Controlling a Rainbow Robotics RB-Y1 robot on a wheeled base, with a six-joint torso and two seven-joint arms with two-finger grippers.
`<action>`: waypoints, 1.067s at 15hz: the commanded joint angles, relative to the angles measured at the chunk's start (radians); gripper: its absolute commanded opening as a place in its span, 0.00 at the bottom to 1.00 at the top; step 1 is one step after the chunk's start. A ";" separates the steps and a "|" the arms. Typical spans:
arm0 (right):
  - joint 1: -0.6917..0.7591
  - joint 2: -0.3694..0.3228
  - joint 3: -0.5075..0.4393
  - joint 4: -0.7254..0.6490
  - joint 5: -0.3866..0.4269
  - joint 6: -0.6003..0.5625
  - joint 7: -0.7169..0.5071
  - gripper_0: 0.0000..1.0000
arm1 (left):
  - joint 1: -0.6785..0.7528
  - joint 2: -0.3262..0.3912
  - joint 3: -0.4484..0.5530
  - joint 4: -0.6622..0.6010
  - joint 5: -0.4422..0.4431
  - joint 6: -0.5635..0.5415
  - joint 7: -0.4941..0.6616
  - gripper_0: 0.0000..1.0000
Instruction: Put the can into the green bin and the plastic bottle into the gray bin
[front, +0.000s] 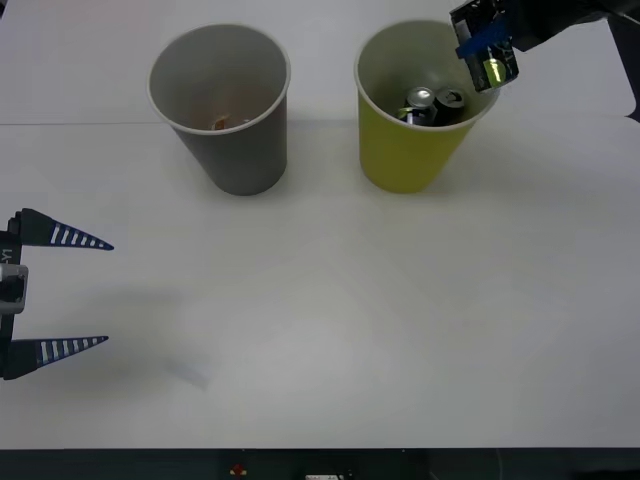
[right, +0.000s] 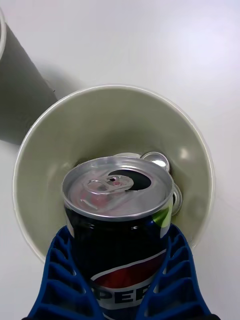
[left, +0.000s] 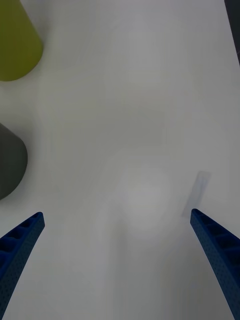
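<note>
The white table (front: 330, 330) was bare around the green bin (front: 400, 160). Above its far rim, the right gripper (front: 488, 62) clamped the can (right: 120, 220); released off-centre, it might strike the rim or cans inside. The left gripper (front: 60, 290) idled spread open, well apart.
</note>
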 joint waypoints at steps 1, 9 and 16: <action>-0.043 0.044 0.047 0.075 0.046 0.052 0.000 0.00 | 0.000 0.000 0.000 0.000 0.000 0.000 0.000 1.00; -0.091 0.103 0.082 0.161 0.100 0.104 0.008 0.39 | 0.000 0.000 0.000 0.000 0.000 0.000 0.000 1.00; -0.088 0.080 0.057 0.136 0.074 0.072 0.058 1.00 | 0.000 0.000 0.000 0.000 0.000 0.000 0.000 1.00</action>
